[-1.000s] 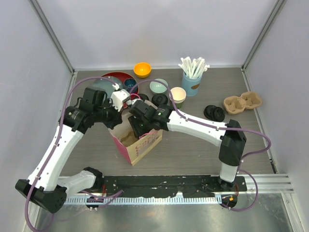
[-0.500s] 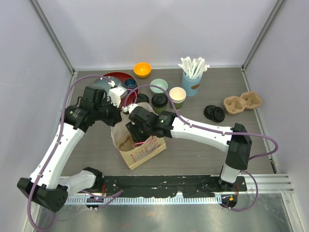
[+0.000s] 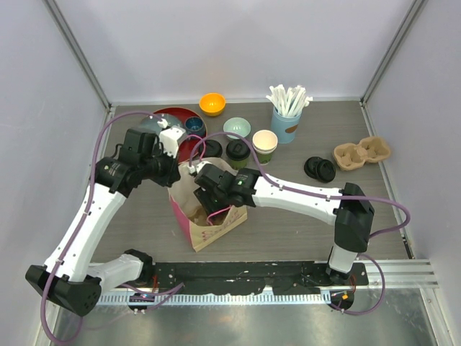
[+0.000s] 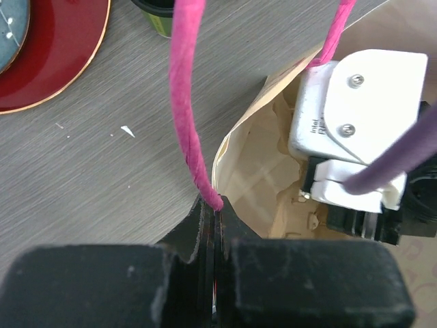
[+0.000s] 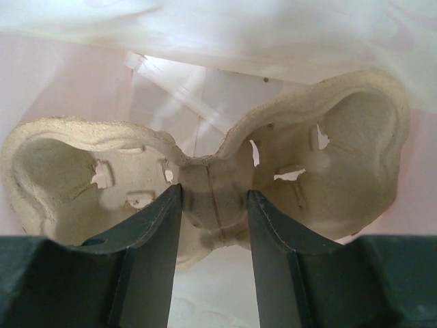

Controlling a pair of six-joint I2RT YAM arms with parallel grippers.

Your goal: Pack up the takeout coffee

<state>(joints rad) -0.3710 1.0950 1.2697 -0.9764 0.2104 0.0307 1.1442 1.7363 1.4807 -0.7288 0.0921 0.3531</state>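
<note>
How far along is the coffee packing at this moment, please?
Done: the bag stands open, its rim pinched by the left gripper. In hand: the right gripper is inside the bag, closed on the middle of a carrier. Left: a lidded cup and an open cup stand on the table outside the bag, so no coffee looks packed yet.

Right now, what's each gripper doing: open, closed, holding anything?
Left gripper: closed, pinching the paper bag rim at its pink handle.
Right gripper: inside the bag, closed on the pulp cup carrier at its middle.
</note>
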